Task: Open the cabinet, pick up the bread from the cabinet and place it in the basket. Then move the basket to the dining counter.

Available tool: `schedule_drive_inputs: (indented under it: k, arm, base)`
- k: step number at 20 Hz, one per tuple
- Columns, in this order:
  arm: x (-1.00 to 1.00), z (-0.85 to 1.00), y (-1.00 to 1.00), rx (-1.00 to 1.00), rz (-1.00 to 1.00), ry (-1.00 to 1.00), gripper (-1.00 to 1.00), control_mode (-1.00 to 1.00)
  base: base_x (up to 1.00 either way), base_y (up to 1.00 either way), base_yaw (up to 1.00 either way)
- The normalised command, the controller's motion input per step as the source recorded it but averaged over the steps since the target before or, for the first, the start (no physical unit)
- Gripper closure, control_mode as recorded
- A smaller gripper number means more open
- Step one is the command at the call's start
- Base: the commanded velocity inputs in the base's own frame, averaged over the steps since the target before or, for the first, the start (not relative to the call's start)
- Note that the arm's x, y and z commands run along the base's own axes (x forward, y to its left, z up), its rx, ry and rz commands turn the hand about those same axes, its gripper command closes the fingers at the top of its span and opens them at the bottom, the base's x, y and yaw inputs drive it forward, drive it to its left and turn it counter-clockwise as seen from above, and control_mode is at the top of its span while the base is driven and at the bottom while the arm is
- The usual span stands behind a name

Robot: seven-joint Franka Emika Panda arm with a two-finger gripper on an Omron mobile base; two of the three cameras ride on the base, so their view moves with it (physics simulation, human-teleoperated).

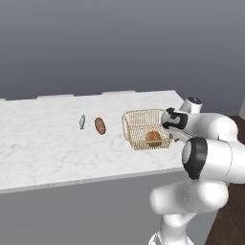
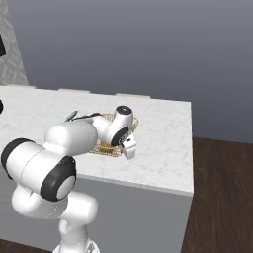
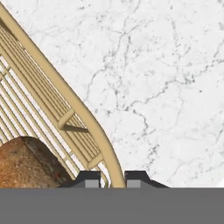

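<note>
On a white marble worktop (image 1: 48, 148) with a plain grey front, before a bare grey wall and beside dark wood flooring, the gripper (image 3: 112, 178) is clamped narrowly on the rim of the basket (image 1: 139, 122), the bread (image 1: 153, 138) inside.
</note>
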Motion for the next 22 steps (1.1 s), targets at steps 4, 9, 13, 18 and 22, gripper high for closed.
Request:
schedule_drive_inputs:
  k: [4, 9, 13, 18, 22]
  arm:
    - [0.45, -0.48, -0.12, 0.00, 0.00, 0.00, 1.00, -1.00]
    - [0.23, -0.32, -0.02, 0.00, 0.00, 0.00, 1.00, -1.00]
    - [0.07, -0.14, 0.00, 0.00, 0.00, 0.02, -1.00, -1.00]
    - [0.04, -0.03, 0.00, 0.00, 0.00, 0.01, -1.00, -1.00]
    - [0.00, 0.21, 0.00, -0.03, -0.01, 0.05, -1.00, -1.00]
  base:
    - [0.00, 0.00, 0.00]
    - [0.00, 0.00, 0.00]
    - [0.00, 0.00, 0.00]
    - [0.00, 0.00, 0.00]
    - [0.00, 0.00, 0.00]
